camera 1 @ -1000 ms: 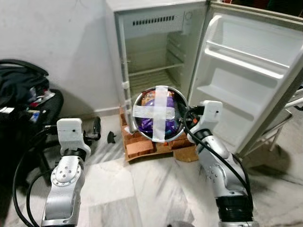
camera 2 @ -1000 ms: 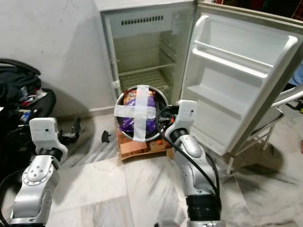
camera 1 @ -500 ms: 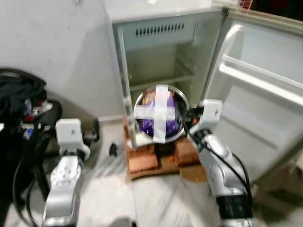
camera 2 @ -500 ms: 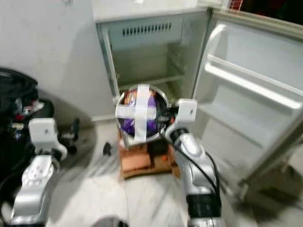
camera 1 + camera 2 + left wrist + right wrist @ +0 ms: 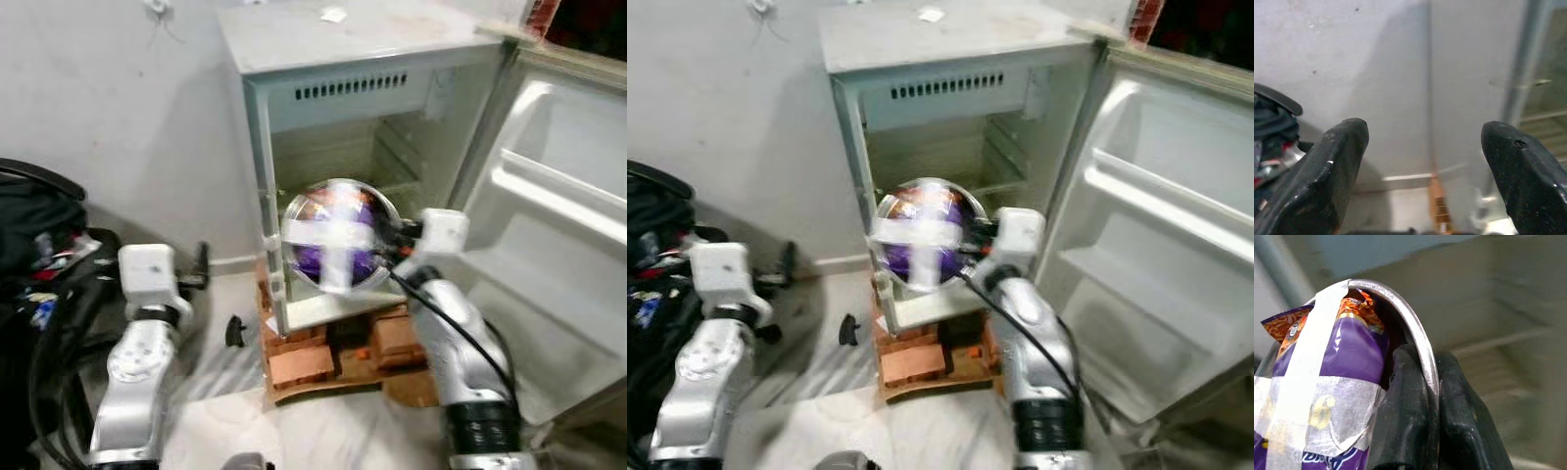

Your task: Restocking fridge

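One open fridge point(image 5: 353, 108) now looks nearer and more from above than a second ago, because the camera has moved. Its door point(image 5: 558, 225) stands wide to the right. In front of its lower shelf, the steel bowl point(image 5: 338, 235), taped over a purple packet point(image 5: 1352, 357), has moved toward the fridge. The right gripper point(image 5: 1422, 396) pinches its rim. The left gripper point(image 5: 1425, 171), left of the fridge, is wide apart and holds nothing.
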Controlling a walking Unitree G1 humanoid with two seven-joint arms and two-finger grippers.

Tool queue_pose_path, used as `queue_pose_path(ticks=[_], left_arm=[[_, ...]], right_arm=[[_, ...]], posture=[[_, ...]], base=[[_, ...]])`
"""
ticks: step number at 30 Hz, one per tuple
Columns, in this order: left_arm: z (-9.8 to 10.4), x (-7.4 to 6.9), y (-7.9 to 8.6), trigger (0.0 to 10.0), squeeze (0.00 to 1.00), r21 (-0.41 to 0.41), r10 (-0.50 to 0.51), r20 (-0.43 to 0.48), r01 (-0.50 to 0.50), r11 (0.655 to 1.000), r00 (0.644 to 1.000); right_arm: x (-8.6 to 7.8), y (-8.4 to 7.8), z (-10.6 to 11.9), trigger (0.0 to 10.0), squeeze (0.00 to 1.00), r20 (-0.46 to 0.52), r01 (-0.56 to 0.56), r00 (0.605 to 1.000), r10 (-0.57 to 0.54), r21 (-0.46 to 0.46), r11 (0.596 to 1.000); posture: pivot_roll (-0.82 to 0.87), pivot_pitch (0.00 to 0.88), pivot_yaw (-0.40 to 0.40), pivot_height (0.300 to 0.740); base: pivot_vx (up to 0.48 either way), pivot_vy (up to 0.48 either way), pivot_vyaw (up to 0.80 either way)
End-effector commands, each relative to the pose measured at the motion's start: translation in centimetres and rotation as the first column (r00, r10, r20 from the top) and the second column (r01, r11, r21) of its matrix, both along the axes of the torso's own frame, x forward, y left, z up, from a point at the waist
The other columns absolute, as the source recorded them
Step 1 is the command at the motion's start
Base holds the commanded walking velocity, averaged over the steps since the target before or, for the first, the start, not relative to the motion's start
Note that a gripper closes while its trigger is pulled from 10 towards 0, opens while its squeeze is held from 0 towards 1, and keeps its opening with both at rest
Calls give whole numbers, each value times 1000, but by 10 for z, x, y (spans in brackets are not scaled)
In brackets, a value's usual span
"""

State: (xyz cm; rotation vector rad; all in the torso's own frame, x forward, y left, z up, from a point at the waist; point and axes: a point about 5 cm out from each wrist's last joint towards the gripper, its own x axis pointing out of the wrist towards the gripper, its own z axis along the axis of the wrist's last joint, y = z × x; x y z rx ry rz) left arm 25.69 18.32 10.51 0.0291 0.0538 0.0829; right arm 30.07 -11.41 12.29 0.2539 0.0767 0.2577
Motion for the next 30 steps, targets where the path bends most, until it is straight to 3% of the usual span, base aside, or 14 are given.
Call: queue_pose_path(ticks=[1, 14, 30], left_arm=[[3, 2, -9, 10000, 0, -4, -29, 10, 29, 1000, 1000], [6, 2, -14, 10000, 0, -17, -63, 27, 64, 998, 998], [6, 2, -14, 10000, 0, -17, -54, 29, 55, 998, 998]], right_arm=[[2, -12, 5, 10000, 0, 27, 42, 999, -41, -15, 999], [2, -14, 4, 10000, 0, 30, 60, 998, -59, -27, 998], [2, -13, 3, 10000, 0, 27, 58, 998, -57, -26, 998]], posture=[[52, 0, 13, 740], [52, 0, 13, 740], [49, 0, 14, 740]], base=[[326, 0, 0], [25, 0, 0], [62, -325, 0]])
